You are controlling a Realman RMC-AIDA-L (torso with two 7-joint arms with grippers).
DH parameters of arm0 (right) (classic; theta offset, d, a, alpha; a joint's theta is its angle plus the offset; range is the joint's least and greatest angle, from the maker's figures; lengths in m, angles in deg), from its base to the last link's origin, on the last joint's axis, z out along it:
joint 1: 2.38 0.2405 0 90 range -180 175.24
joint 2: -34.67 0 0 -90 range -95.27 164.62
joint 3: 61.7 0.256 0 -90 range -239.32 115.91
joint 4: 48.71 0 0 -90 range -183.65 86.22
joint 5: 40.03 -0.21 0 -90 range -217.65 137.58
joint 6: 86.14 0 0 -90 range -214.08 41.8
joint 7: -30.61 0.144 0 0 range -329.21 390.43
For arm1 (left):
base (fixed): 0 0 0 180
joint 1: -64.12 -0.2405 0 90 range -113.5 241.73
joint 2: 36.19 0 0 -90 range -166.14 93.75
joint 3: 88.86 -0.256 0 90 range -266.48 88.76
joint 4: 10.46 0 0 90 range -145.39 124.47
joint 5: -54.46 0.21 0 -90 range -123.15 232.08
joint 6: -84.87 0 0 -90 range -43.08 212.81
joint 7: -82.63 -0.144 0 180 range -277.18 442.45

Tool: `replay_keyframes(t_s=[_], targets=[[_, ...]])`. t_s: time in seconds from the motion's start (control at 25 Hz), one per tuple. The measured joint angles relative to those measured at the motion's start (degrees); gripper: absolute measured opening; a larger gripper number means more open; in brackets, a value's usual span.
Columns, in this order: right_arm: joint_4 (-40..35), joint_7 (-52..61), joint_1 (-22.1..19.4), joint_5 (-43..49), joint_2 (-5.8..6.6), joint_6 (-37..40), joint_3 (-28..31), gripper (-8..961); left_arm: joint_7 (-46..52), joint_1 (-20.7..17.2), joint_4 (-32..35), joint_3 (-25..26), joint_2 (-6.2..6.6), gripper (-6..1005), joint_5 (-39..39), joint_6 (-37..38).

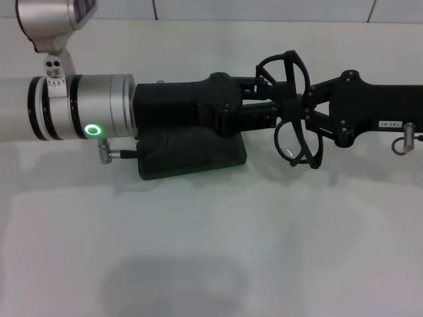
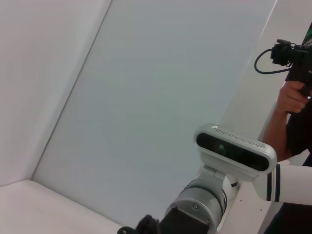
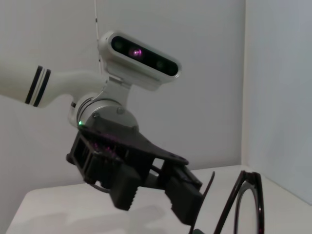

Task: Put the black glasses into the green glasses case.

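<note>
Both grippers meet mid-air over the tabletop [image 1: 198,251]: right gripper [image 1: 305,112] fingers clamp the black glasses [image 1: 294,109], left gripper [image 1: 264,105] fingers are part open. Green case [image 1: 192,155] sits under the left arm, toward the far edge. Swap grip slowly, no twisting.

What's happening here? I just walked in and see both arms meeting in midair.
Both arms meet above the white table. The thin black round-lens glasses sit between the left pincer and right pincer, apparently mid-handover. The dark green hard case lies on the table beneath the left arm; the glasses aren't in it yet.

White tabletop [image 1: 211,251]; pale wall [image 2: 161,83]; person's hand [image 2: 291,97] holding black camera [image 2: 287,52].
</note>
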Motion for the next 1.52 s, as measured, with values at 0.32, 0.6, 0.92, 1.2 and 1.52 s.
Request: replay_keyframes(t_s=[0.32, 0.6, 0.92, 1.2, 1.52], targets=[[-0.04, 0.0, 0.21, -0.09, -0.33, 0.04, 0.53, 107, -0.15, -0.07, 0.02, 0.0, -0.1, 471, 0.16, 0.03], [-0.13, -0.32, 0.36, -0.48, -0.46, 0.91, 0.53, 107, -0.17, -0.07, -0.13, 0.0, -0.18, 472, 0.68, -0.37], [-0.14, -0.78, 0.38, -0.59, -0.56, 0.28, 0.38, 106, -0.16, -0.06, 0.06, -0.01, 0.09, 472, 0.76, -0.59], [-0.13, -2.72, -0.11, -0.35, -0.47, -2.16, 1.87, 106, -1.18, -4.82, 0.44, 11.56, 1.68, 471, -0.05, -1.41], [-12.89, -0.48, -0.11, 3.05, -1.26, -21.28, -23.91, 104, -11.08, -9.33, -0.15, 27.77, -0.41, 471, -0.33, -16.12]])
